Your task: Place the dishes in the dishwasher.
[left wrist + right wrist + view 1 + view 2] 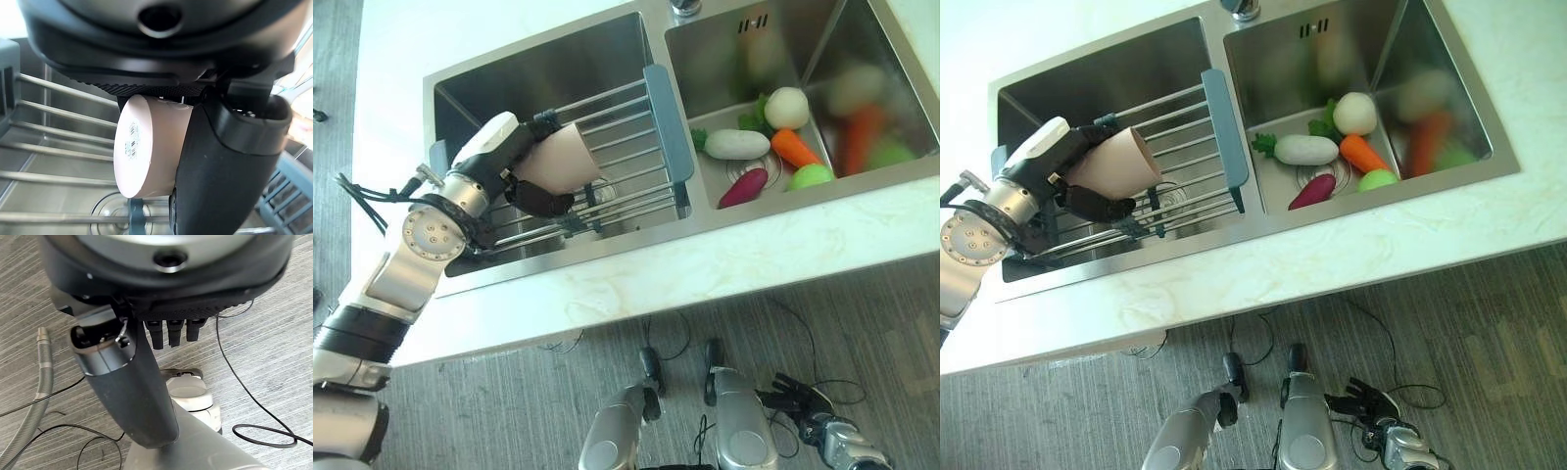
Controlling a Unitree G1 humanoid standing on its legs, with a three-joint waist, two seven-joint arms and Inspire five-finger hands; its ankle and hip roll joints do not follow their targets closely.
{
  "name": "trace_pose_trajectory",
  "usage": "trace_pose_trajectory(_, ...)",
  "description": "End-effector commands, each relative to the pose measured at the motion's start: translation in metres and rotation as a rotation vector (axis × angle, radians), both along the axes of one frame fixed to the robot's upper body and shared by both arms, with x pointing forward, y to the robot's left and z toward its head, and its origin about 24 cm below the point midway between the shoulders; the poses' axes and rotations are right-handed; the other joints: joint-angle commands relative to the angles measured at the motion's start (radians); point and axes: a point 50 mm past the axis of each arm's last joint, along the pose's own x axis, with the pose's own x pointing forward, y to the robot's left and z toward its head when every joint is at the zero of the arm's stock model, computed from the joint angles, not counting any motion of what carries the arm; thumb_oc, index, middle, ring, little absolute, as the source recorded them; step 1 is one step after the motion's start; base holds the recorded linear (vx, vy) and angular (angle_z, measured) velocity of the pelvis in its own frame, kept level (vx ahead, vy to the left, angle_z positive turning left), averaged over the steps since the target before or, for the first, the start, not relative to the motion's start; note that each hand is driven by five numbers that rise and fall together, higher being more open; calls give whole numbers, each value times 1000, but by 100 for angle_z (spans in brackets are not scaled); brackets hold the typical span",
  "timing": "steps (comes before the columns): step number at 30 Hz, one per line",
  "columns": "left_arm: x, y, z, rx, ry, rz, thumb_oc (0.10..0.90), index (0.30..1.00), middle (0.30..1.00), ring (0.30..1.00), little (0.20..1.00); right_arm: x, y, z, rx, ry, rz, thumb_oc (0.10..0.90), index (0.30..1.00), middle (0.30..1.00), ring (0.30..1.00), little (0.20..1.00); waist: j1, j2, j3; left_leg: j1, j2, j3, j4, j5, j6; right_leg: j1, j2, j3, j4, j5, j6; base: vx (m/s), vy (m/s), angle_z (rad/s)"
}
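A beige cup (566,157) lies tipped on its side in my left hand (505,147), its flat base (139,147) facing the wrist camera. The fingers and thumb (220,166) are curled round it. It hangs just above the wire dish rack (631,162), which has blue-grey end pieces and spans the left sink basin (538,73). Whether the cup touches the bars, I cannot tell. My right hand (798,392) hangs low by the floor, fingers relaxed and holding nothing, with its thumb (132,387) straight.
The right basin (724,59) holds toy vegetables: a white radish (736,144), a carrot (795,149), a purple aubergine (744,186) and a green piece (813,176). A pale marble counter (705,264) borders the sink in front. A grey corrugated hose (34,406) lies on the floor.
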Motion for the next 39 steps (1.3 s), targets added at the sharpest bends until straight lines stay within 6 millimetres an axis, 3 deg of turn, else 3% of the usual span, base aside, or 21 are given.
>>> trace_pose_trajectory(1, -13, 2, 58, -67, -278, -18, 400, 300, 300, 300, 300, -19, 0, -7, 16, 22, -35, 800, 900, 900, 900, 900, -3, -11, -58, -65, 30, -49, 115, -106, -48, 26, -41, -3, -20, -56, 88, 0, 0, 9)
trace_pose_trajectory(2, -13, 2, 58, -67, -278, -18, 400, 300, 300, 300, 300, -19, 0, -7, 16, 22, -35, 800, 900, 900, 900, 900, -3, -11, -58, -65, 30, -49, 115, -106, -48, 26, -41, -3, -20, -56, 88, 58, -149, 2)
trace_pose_trajectory(3, -41, 17, 83, -86, -566, 31, 400, 300, 300, 300, 300, -39, 5, -18, 28, 77, -69, 800, 900, 900, 900, 900, 30, -21, -121, -3, 20, -65, 115, -119, -45, 94, -36, -21, -20, -85, 78, 75, -172, 1)
trace_pose_trajectory(7, -61, 30, 92, -101, -719, 82, 400, 300, 300, 300, 300, -50, 6, -23, 40, 119, -77, 800, 900, 900, 900, 900, 51, -14, -169, 30, 19, -79, 115, -125, -48, 142, -28, -42, -20, -113, 66, 71, -115, 2)
trace_pose_trajectory(10, -88, 52, 95, -109, -871, 178, 400, 300, 300, 300, 300, -53, 8, -25, 56, 141, -31, 800, 900, 900, 900, 900, 99, 2, -222, 71, 3, -120, 115, -125, -54, 195, -16, -58, -20, -145, 49, 113, -160, 34)
trace_pose_trajectory(12, -96, 61, 94, -102, -894, 217, 400, 300, 300, 300, 300, -52, 8, -25, 43, 151, 12, 800, 900, 900, 900, 900, 114, 6, -234, 80, -1, -130, 115, -121, -57, 208, -12, -64, -20, -154, 42, 88, -154, 26)
trace_pose_trajectory(14, -111, 80, 87, -107, -919, 300, 400, 300, 300, 300, 300, -52, 4, -24, 10, 179, 72, 800, 900, 900, 900, 900, 146, 22, -245, 77, 17, -127, 115, -91, -81, 236, -7, -101, -20, -166, 27, 35, -158, 40)
trace_pose_trajectory(16, -124, 90, 79, -119, -932, 339, 400, 300, 300, 300, 300, -53, 0, -22, -11, 190, 104, 800, 900, 900, 900, 900, 167, 38, -241, 25, 66, -113, 115, -38, -125, 259, -4, -142, -20, -183, 22, -121, -115, 70)
trace_pose_trajectory(19, -132, 98, 70, -150, -910, 342, 400, 300, 300, 300, 300, -54, 0, -23, -6, 182, 67, 800, 900, 900, 900, 900, 180, 26, -244, 12, 106, -71, 115, -37, -140, 276, -24, -174, -20, -206, 25, -147, -57, 160)
trace_pose_trajectory(22, -134, 101, 49, -187, -859, 331, 400, 300, 300, 300, 300, -60, 3, -26, 15, 180, 13, 800, 900, 900, 900, 900, 190, -6, -254, 71, 113, 2, 115, -61, -109, 269, -65, -227, -20, -188, 31, -291, 108, 115)
trace_pose_trajectory(26, -136, 102, 36, -240, -822, 315, 400, 300, 300, 300, 300, -72, 7, -31, 22, 202, -6, 800, 900, 900, 900, 900, 207, -28, -277, 114, 110, 16, 115, -86, -88, 262, -92, -263, -20, -179, 38, -251, 275, 118)
trace_pose_trajectory(28, -131, 95, 31, -269, -784, 263, 400, 300, 300, 300, 300, -76, 6, -32, 18, 196, -27, 800, 900, 900, 900, 900, 198, -25, -299, 125, 141, 77, 115, -108, -91, 260, -126, -315, -20, -162, 59, -299, 690, 152)
trace_pose_trajectory(29, -123, 84, 26, -273, -736, 213, 400, 300, 300, 300, 300, -73, 8, -32, 18, 173, -46, 800, 900, 900, 900, 900, 188, -23, -308, 131, 141, 106, 115, -130, -86, 264, -161, -340, -20, -135, 91, -213, 985, 164)
trace_pose_trajectory(30, -118, 76, 22, -282, -705, 179, 400, 300, 300, 300, 300, -69, 12, -32, 30, 155, -65, 800, 900, 900, 900, 900, 200, -27, -309, 132, 103, 80, 115, -150, -70, 268, -184, -338, -20, -109, 122, -157, 1084, 222)
trace_pose_trajectory(32, -111, 52, 10, -278, -647, 81, 400, 300, 300, 300, 300, -56, 28, -32, 68, 101, -89, 800, 900, 900, 900, 900, 235, -26, -296, 138, 43, 44, 115, -186, -21, 309, -223, -359, -20, -67, 131, -8, 825, 269)
trace_pose_trajectory(33, -104, 34, 3, -269, -603, 7, 400, 300, 300, 300, 300, -51, 36, -32, 105, 69, -147, 800, 900, 900, 900, 900, 218, -18, -287, 141, 13, -8, 115, -201, 14, 322, -202, -292, -20, -31, 122, 162, 703, 208)
trace_pose_trajectory(34, -96, 22, 0, -265, -574, -62, 400, 300, 300, 300, 300, -49, 39, -31, 118, 45, -184, 800, 900, 900, 900, 900, 169, -14, -278, 146, -6, -75, 115, -211, 41, 310, -122, -166, -17, -41, 110, 218, 555, 217)
trace_pose_trajectory(35, -84, 10, 4, -255, -576, -118, 400, 300, 300, 300, 300, -48, 37, -30, 112, 35, -187, 800, 900, 900, 900, 900, 115, -24, -266, 140, -32, -125, 115, -202, 62, 289, -22, -88, -20, -61, 86, 234, 347, 292)
trace_pose_trajectory(38, -70, 2, 9, -296, -586, -105, 400, 300, 300, 300, 300, -59, 24, -32, 86, 104, -119, 800, 900, 900, 900, 900, 78, -74, -262, 150, -91, -145, 115, -211, 69, 216, 57, -9, -20, -80, 74, 294, 103, 373)
trace_pose_trajectory(39, -67, 0, 8, -287, -582, -96, 400, 300, 300, 300, 300, -62, 20, -31, 81, 119, -100, 800, 900, 900, 900, 900, 72, -94, -256, 161, -113, -144, 115, -221, 73, 160, 69, 22, -20, -55, 88, 464, -112, 167)
